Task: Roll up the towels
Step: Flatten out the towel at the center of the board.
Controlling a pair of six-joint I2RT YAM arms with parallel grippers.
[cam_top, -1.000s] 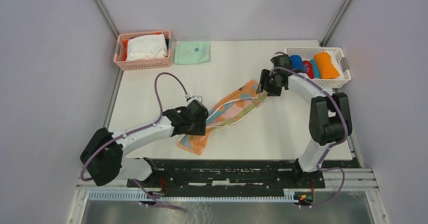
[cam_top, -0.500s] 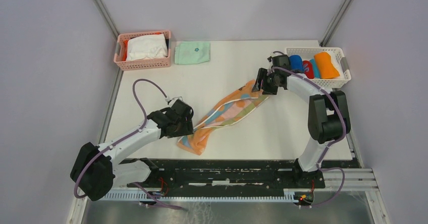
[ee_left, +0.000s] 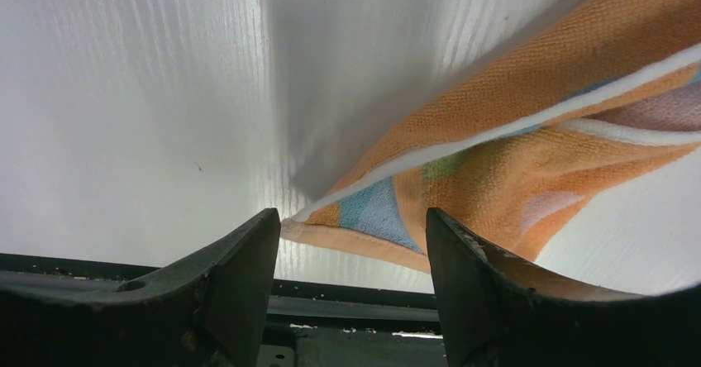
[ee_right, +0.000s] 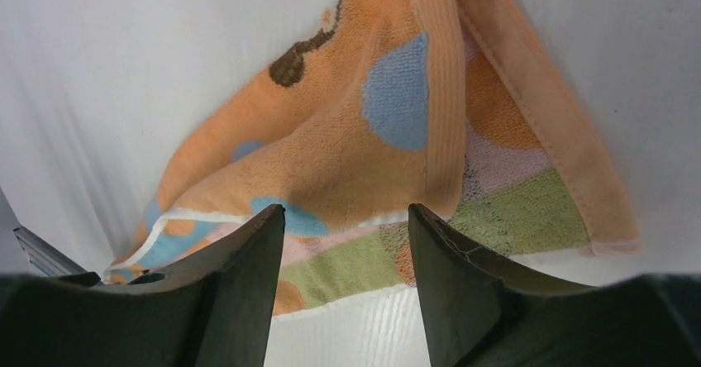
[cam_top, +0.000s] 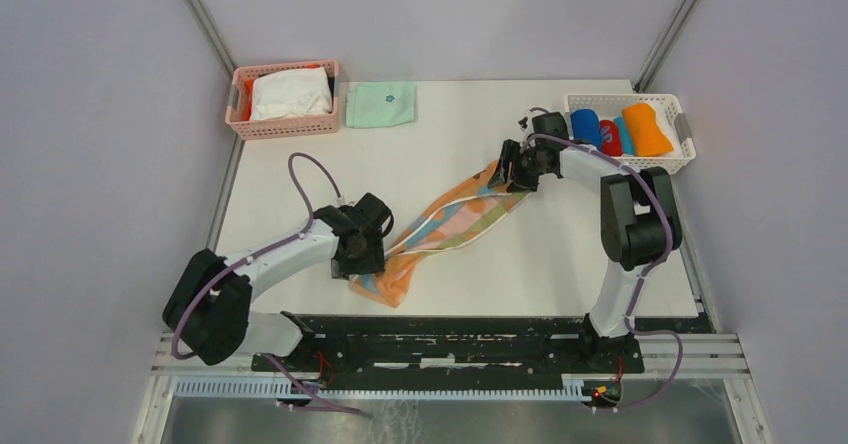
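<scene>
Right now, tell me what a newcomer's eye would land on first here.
The peach patterned towel lies twisted in a diagonal strip across mid-table, unrolled. The left gripper hangs open at its near end, the right gripper open at its far end. Far right, a white basket holds a rolled blue towel and orange towel.

1. Robot test cell in a lab, by all signs.
2. Enclosed by plain grey walls [cam_top: 90, 164], with bare metal posts [cam_top: 205, 24] at the far corners.
3. White table [cam_top: 450, 134] as the work surface; left arm [cam_top: 280, 259] and right arm [cam_top: 590, 169] bolted to a black perforated rail [cam_top: 450, 326] at the near edge.
4. Furnished with props only: pink basket [cam_top: 285, 129], white basket [cam_top: 655, 165].
</scene>
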